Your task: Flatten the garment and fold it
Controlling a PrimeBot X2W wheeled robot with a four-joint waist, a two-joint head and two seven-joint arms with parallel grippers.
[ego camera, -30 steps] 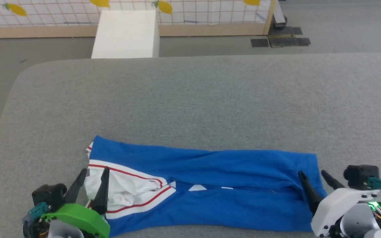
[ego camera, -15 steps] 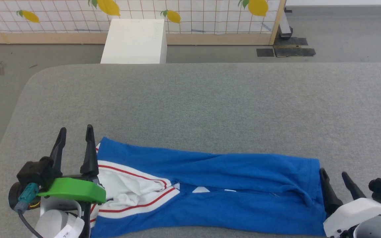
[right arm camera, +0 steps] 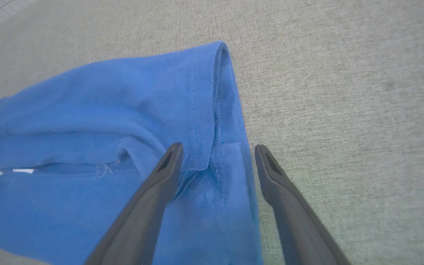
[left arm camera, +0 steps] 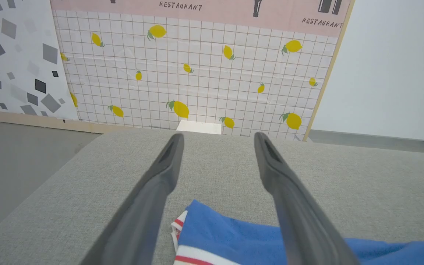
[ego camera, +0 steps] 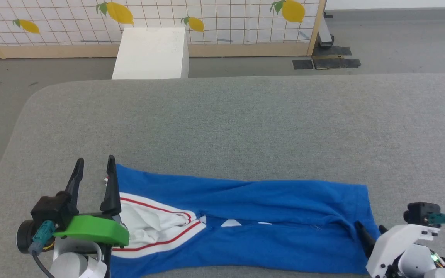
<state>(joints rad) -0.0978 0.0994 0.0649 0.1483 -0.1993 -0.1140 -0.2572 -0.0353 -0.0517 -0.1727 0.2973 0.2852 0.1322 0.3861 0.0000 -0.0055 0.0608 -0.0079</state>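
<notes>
The garment, bright blue with a white red-striped panel at its left end, lies folded into a long band along the near edge of the grey table. My left gripper stands open at the garment's left end, raised above it, nothing between its fingers. In the left wrist view the left gripper points toward the far wall, with the garment's corner below. My right gripper is open at the garment's right end. The right wrist view has the right gripper straddling the blue hem, one finger over cloth, one over table.
A white box stands on the floor beyond the table's far edge. Behind it runs a lemon-print tiled wall with a wooden base. Dark mats lie on the floor at the back right. Grey table surface stretches behind the garment.
The left gripper rose from the white panel and moved to the garment's left edge. The right gripper moved down to the hem at the garment's right end. The head camera shifted slightly.
</notes>
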